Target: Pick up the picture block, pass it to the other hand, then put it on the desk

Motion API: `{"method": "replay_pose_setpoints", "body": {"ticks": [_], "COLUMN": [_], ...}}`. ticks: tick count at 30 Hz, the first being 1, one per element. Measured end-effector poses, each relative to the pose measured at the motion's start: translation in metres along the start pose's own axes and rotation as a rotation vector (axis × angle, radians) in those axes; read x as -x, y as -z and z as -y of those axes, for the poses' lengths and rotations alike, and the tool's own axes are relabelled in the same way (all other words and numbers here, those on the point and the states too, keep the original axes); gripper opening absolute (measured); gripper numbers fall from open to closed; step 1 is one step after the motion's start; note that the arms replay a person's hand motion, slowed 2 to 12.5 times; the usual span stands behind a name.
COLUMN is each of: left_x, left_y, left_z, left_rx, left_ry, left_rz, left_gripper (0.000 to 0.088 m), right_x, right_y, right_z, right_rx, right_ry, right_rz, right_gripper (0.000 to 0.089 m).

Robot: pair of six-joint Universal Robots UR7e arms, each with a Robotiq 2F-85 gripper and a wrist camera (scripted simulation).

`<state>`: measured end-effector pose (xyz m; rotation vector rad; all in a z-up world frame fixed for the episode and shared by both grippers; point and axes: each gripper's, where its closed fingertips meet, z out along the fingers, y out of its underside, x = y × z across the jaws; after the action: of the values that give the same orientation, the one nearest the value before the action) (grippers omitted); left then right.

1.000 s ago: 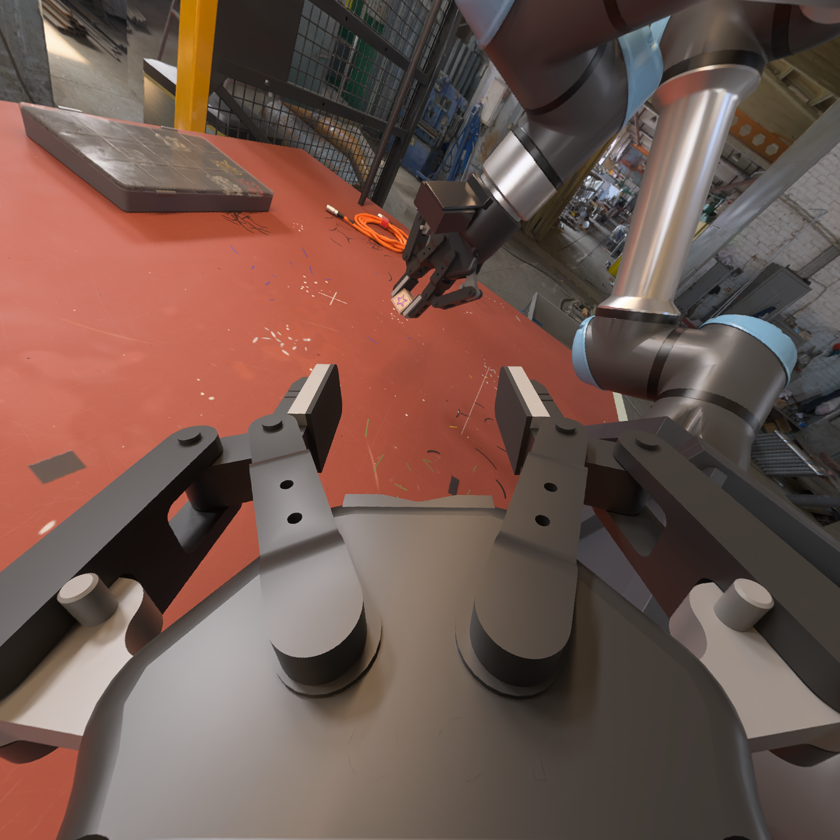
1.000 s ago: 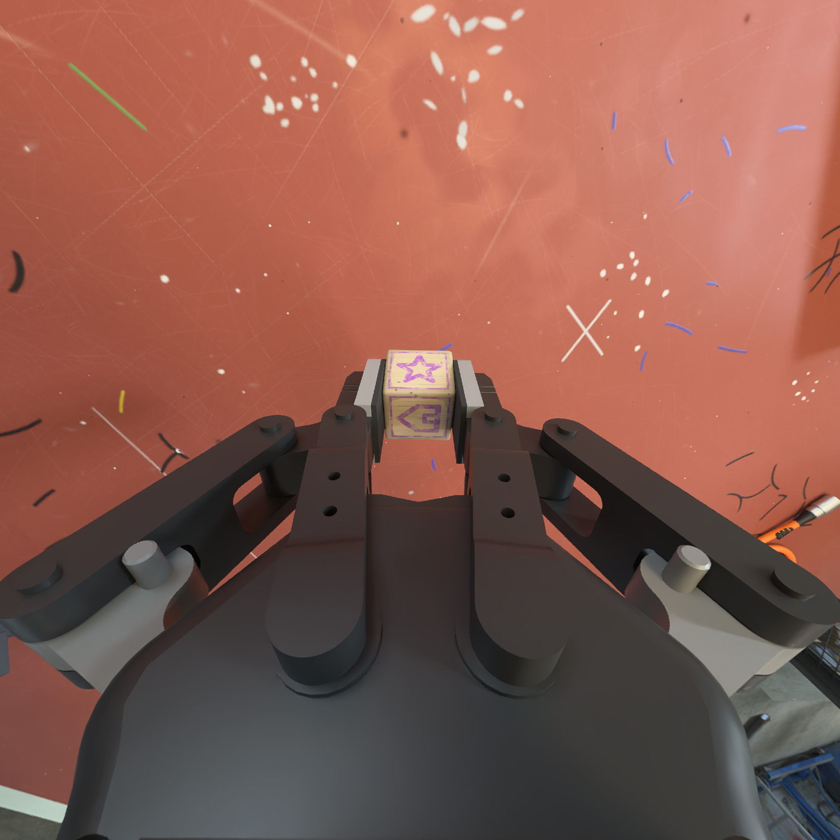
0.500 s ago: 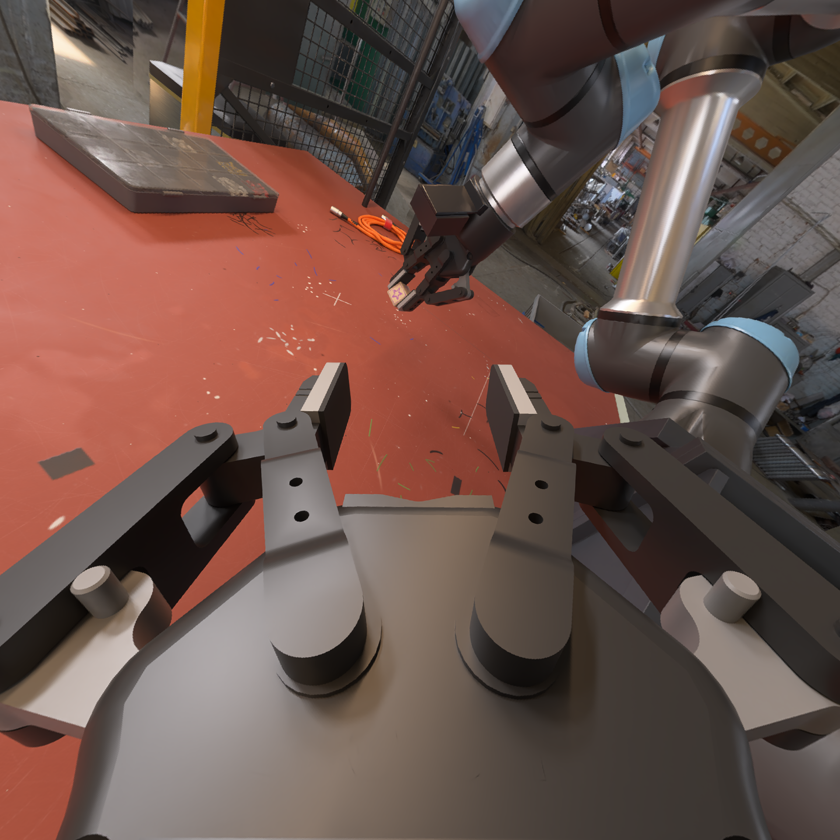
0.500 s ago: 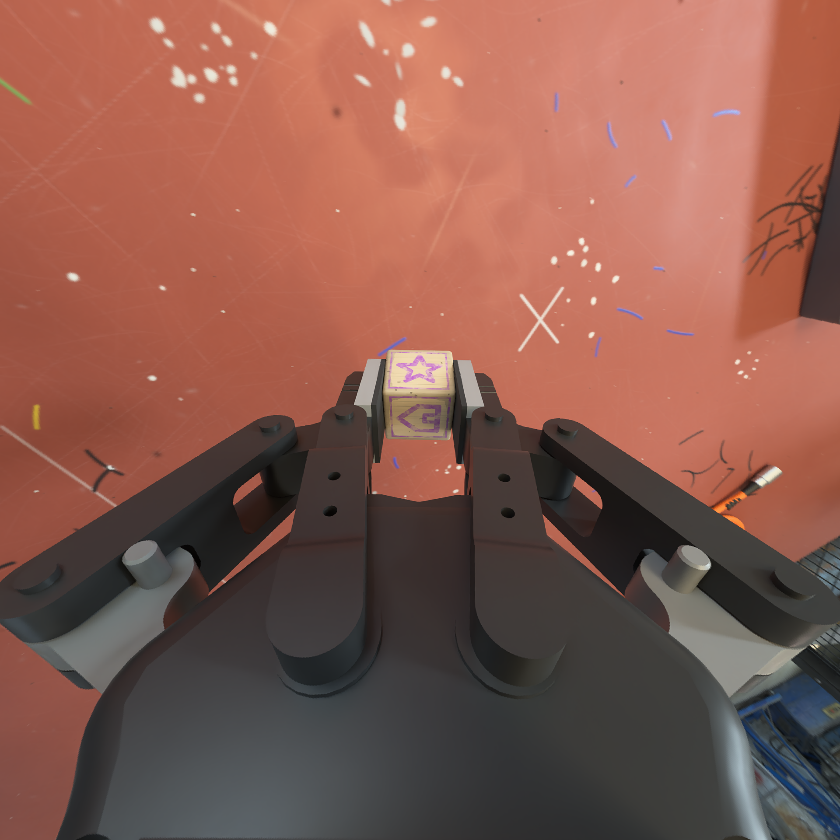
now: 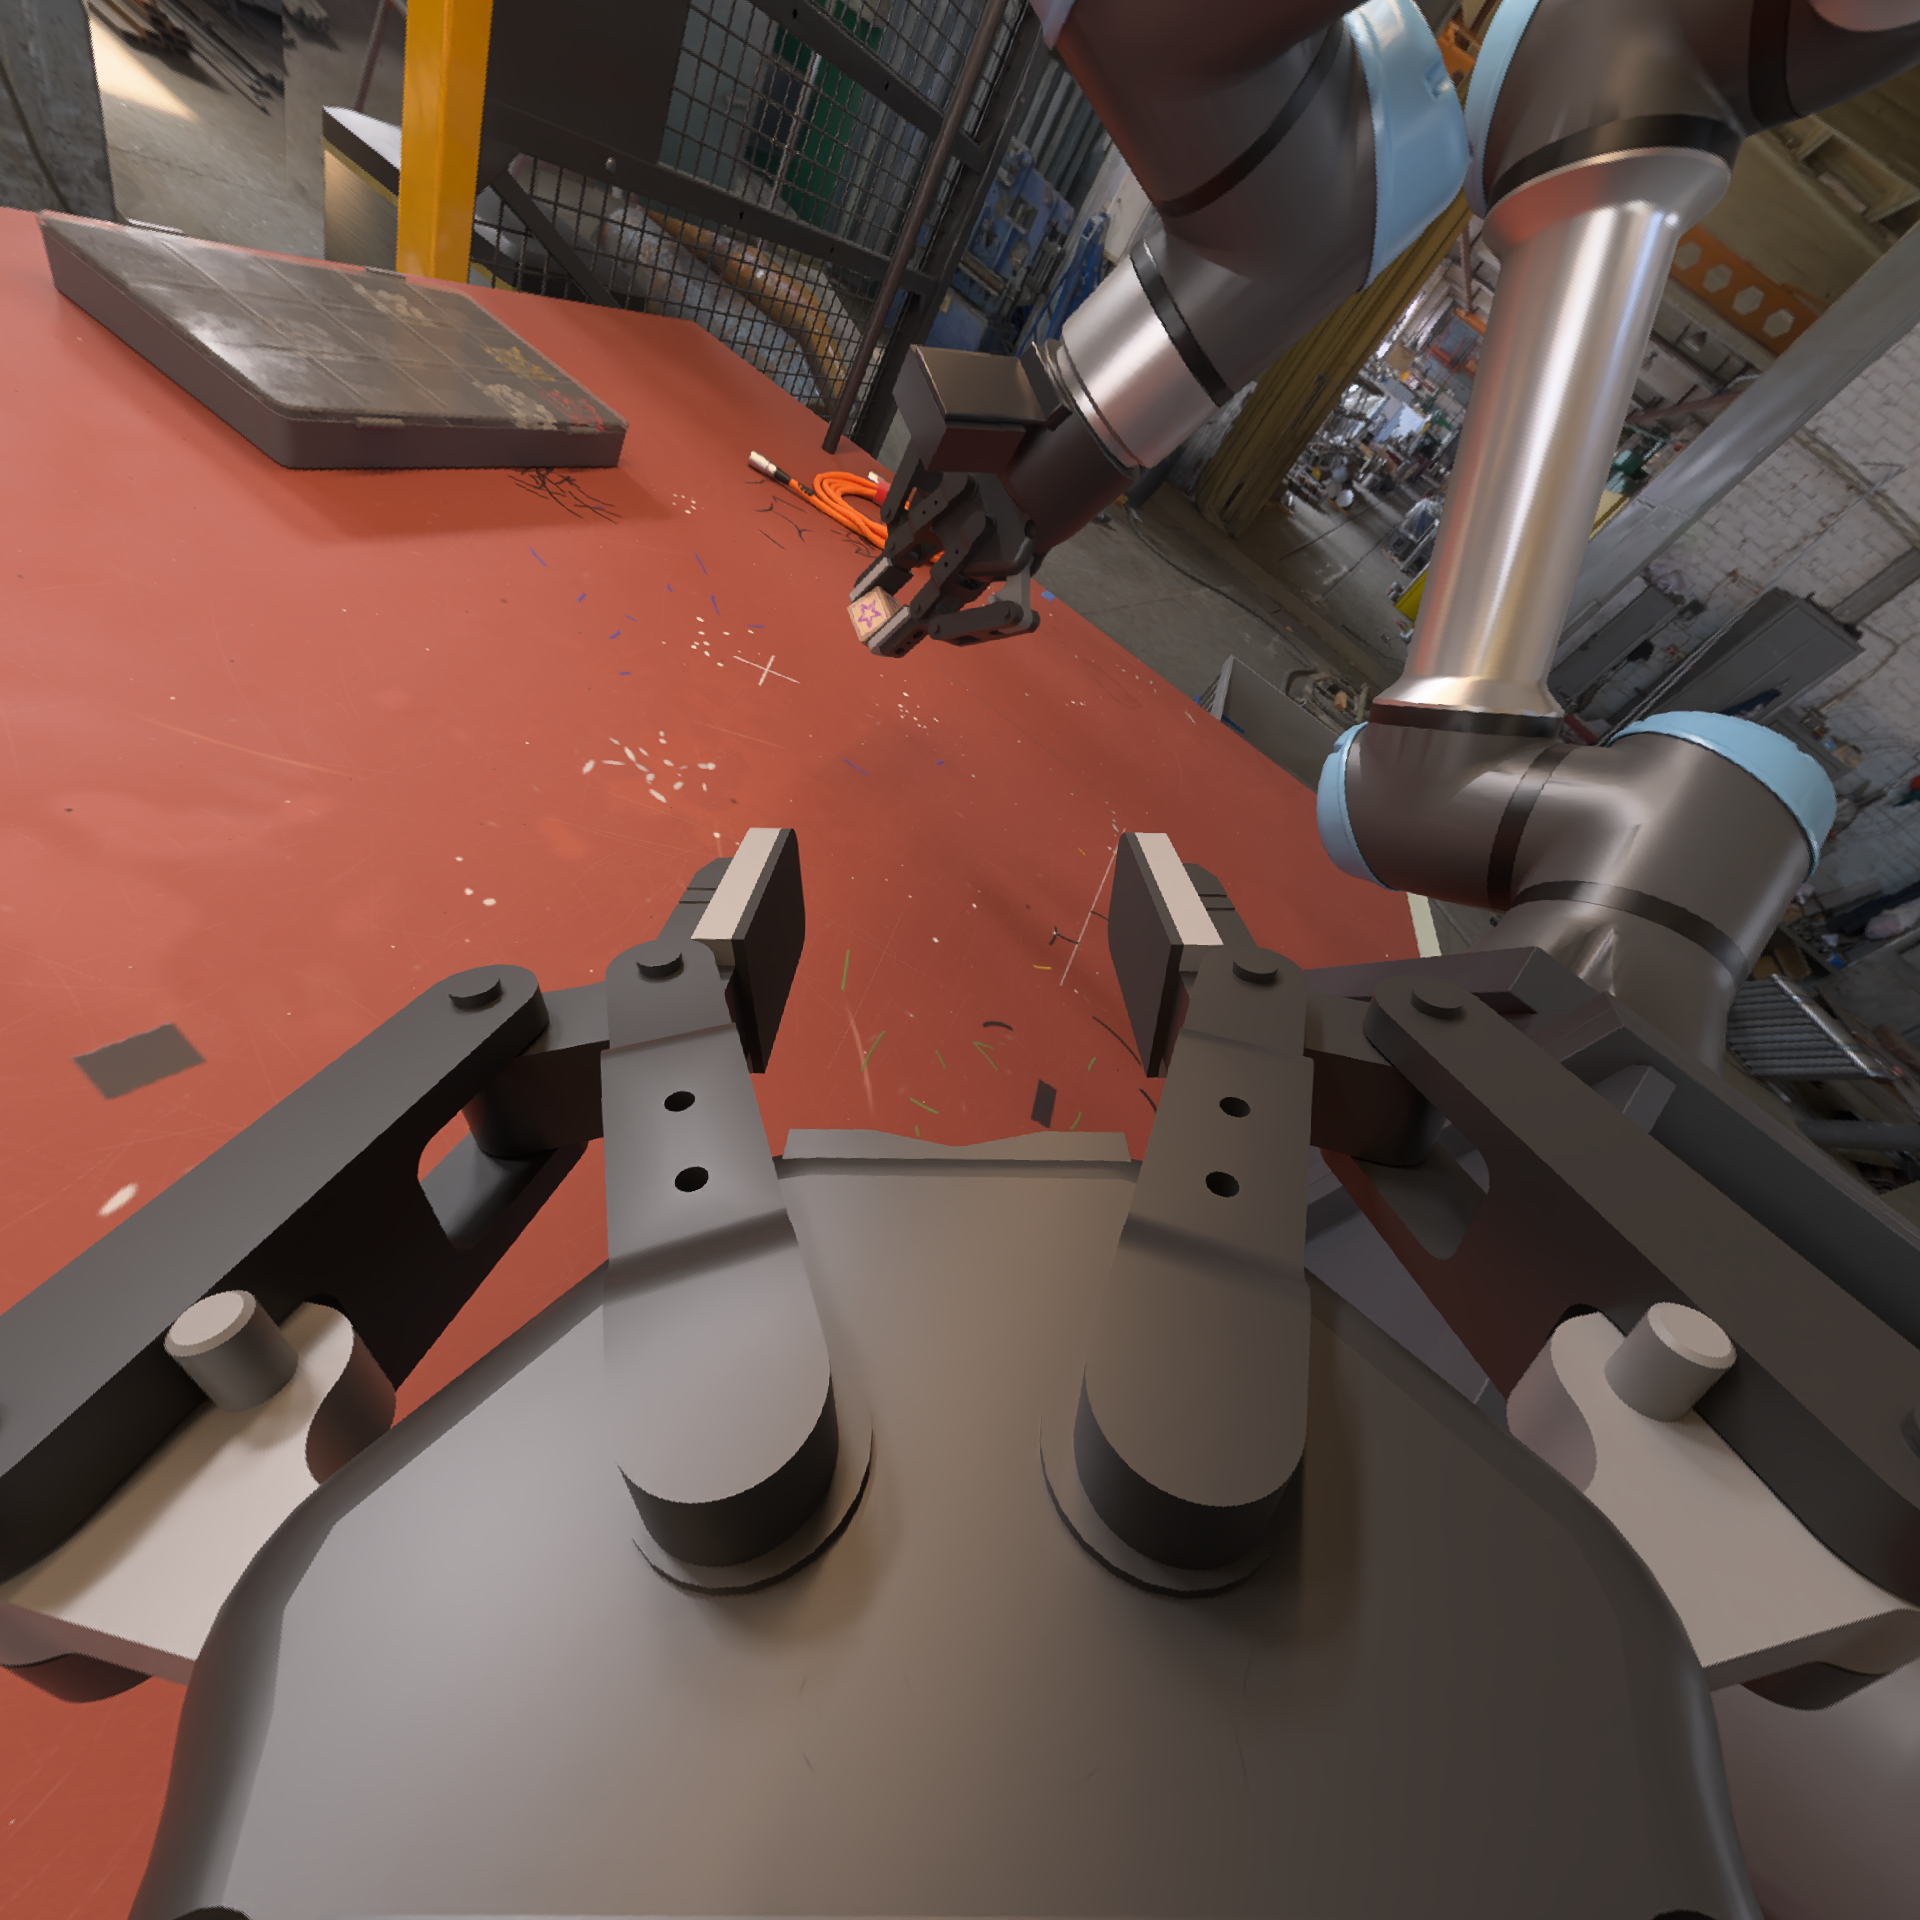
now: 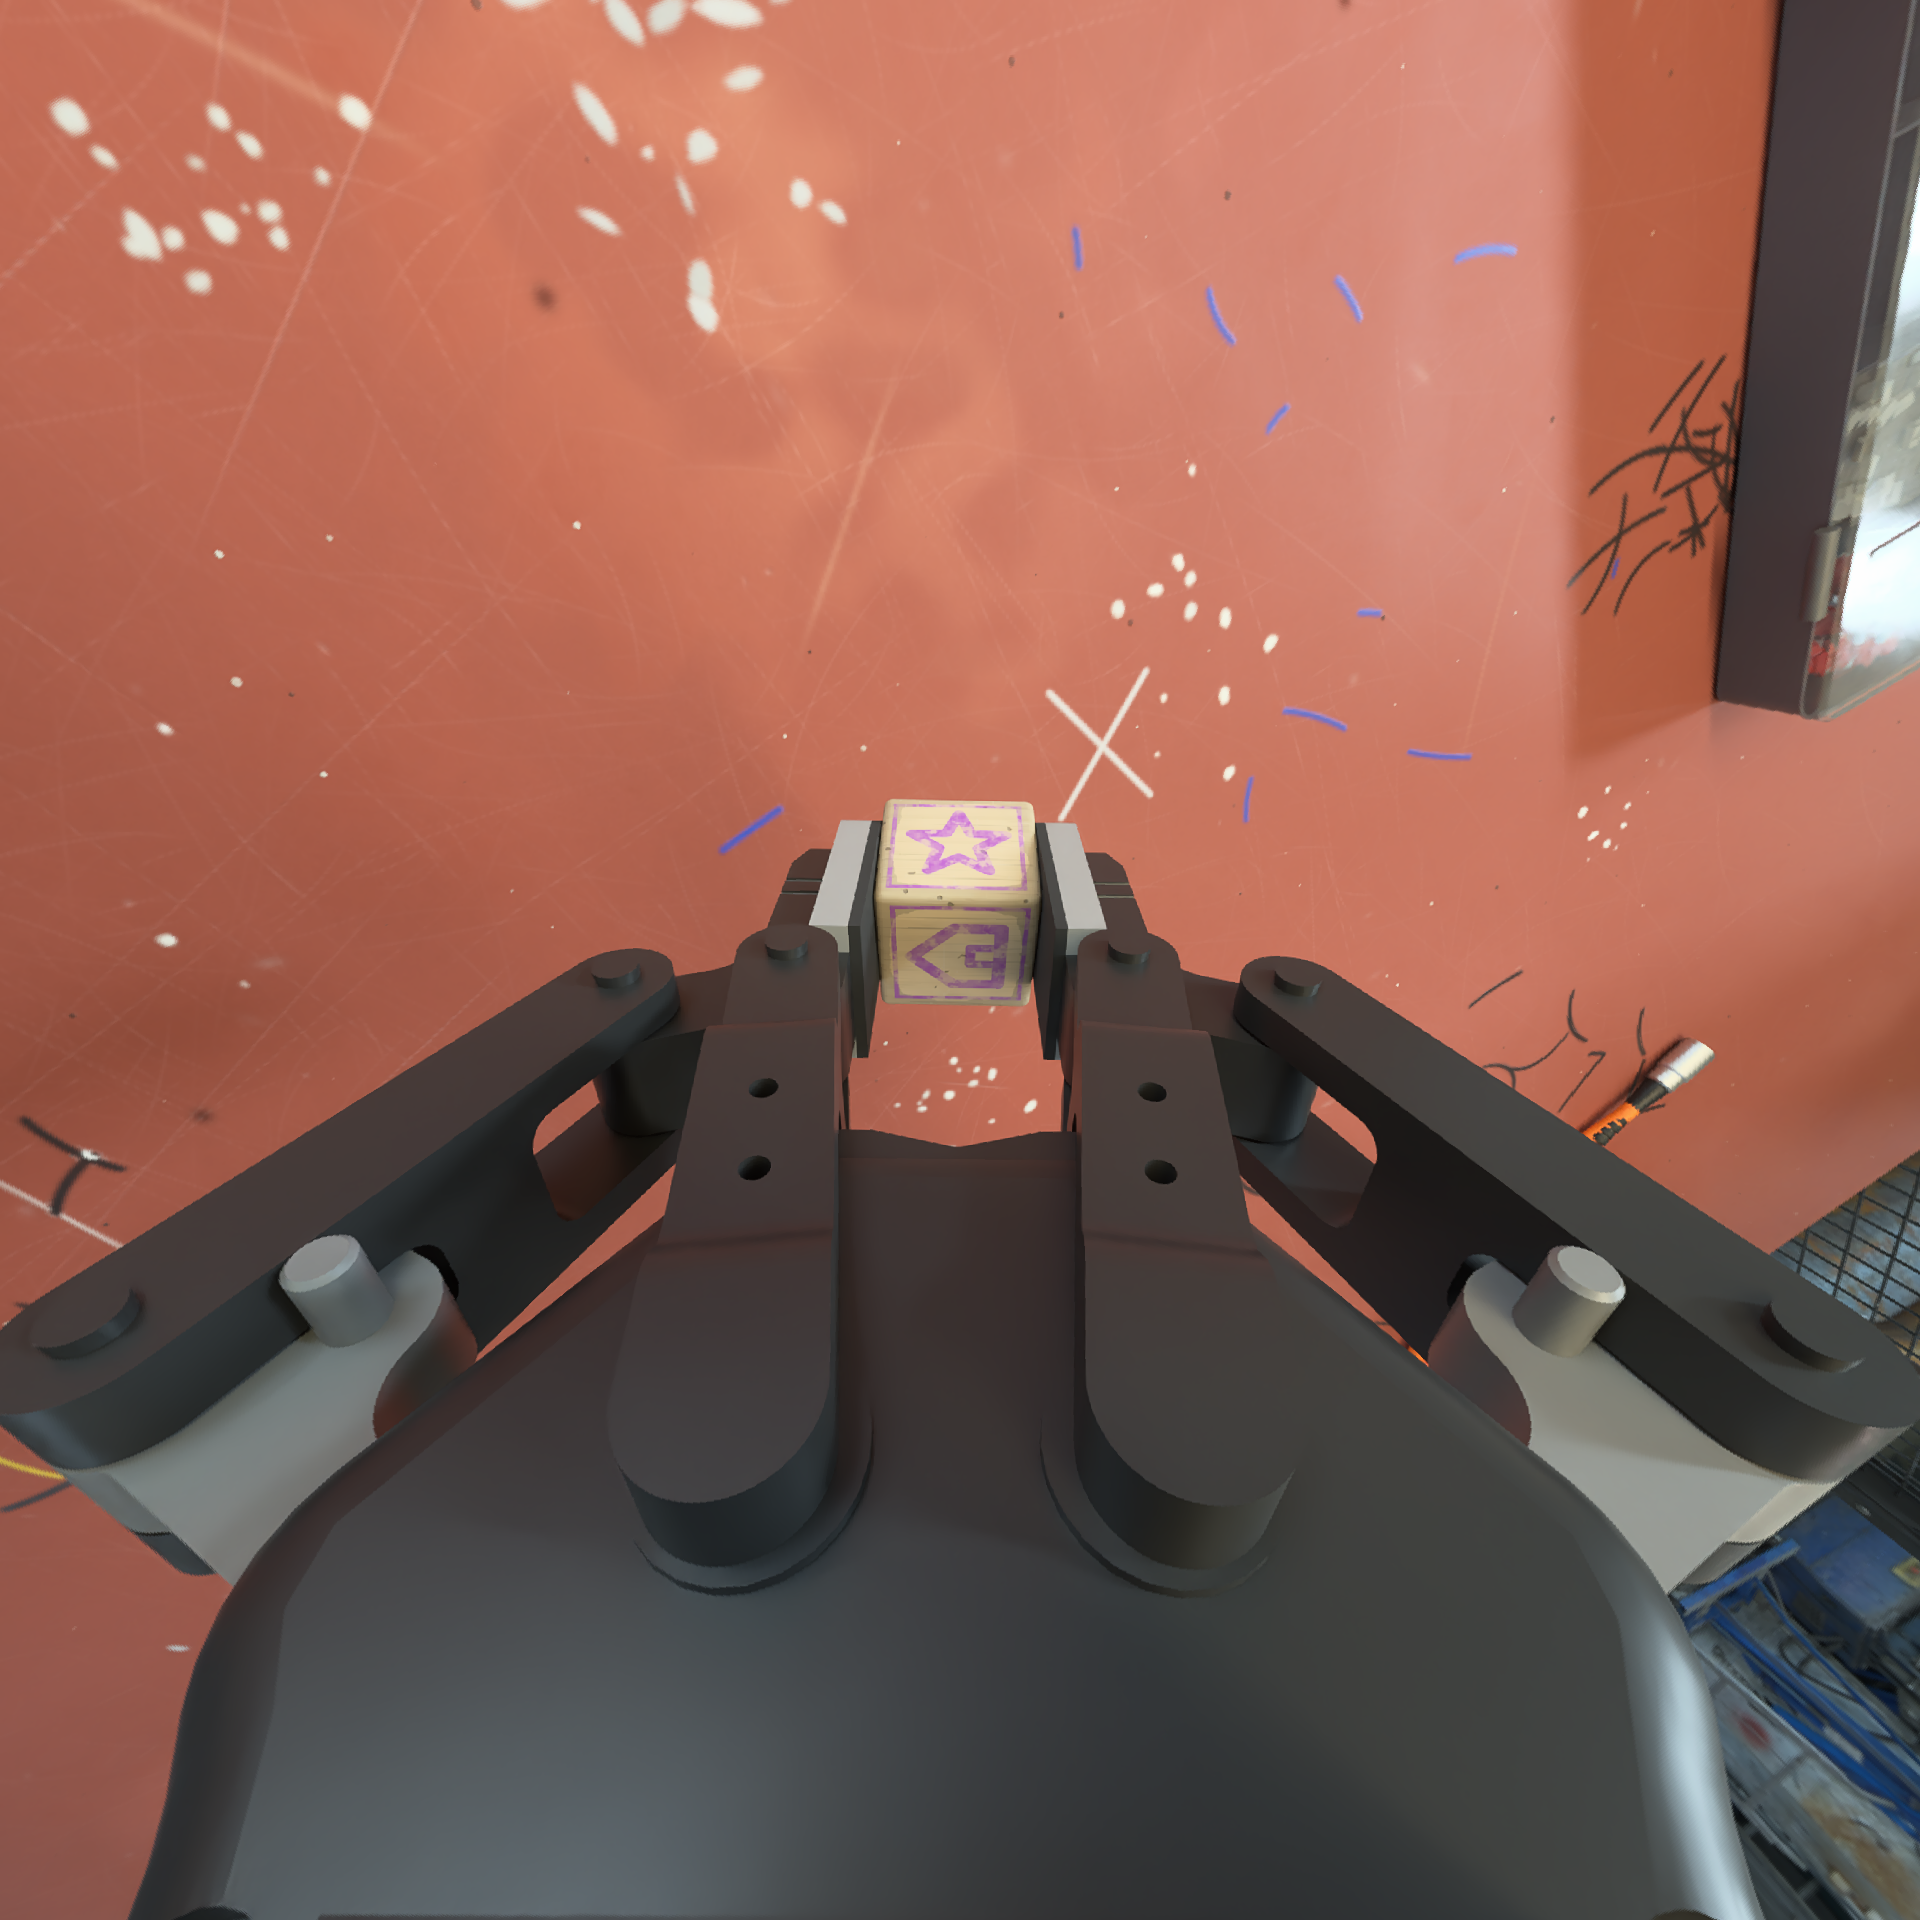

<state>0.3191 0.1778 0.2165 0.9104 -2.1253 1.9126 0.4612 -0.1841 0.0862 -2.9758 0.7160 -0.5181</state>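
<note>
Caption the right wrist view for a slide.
Right gripper holds the star-marked block between its fingers above the red desk.

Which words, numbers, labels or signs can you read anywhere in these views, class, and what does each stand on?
No readable words or numbers anywhere.
picture block, held in the right gripper: a purple star and another purple outline figure, pictures only.
flat dark case: small light marks, too blurred to read.
desk: a white cross and scribbles, not writing.

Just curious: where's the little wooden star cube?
The small wooden cube with purple star is clamped in the right pincer, above the red desk near a white cross mark.
</note>
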Motion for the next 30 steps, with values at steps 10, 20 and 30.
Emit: {"method": "replay_pose_setpoints", "body": {"ticks": [10, 20, 30], "left_x": [0.002, 0.003, 0.005], "left_y": [-0.002, -0.003, -0.002], "left_z": [-0.002, -0.004, -0.007], "left_rx": [0.022, 0.036, 0.053], "left_ry": [-0.017, -0.018, -0.017], "left_rz": [0.018, 0.023, 0.032], "left_gripper": [0.0527, 0.0523, 0.0519], "right_x": [-0.018, -0.036, -0.046], "right_y": [-0.012, -0.028, -0.047], "right_z": [0.010, 0.018, 0.021], "right_rx": [0.002, 0.031, 0.065], "right_ry": [-0.006, -0.028, -0.062], "right_rz": [-0.002, 0.008, 0.050], "right_gripper": [0.0251, 0.0251, 0.0251]}}
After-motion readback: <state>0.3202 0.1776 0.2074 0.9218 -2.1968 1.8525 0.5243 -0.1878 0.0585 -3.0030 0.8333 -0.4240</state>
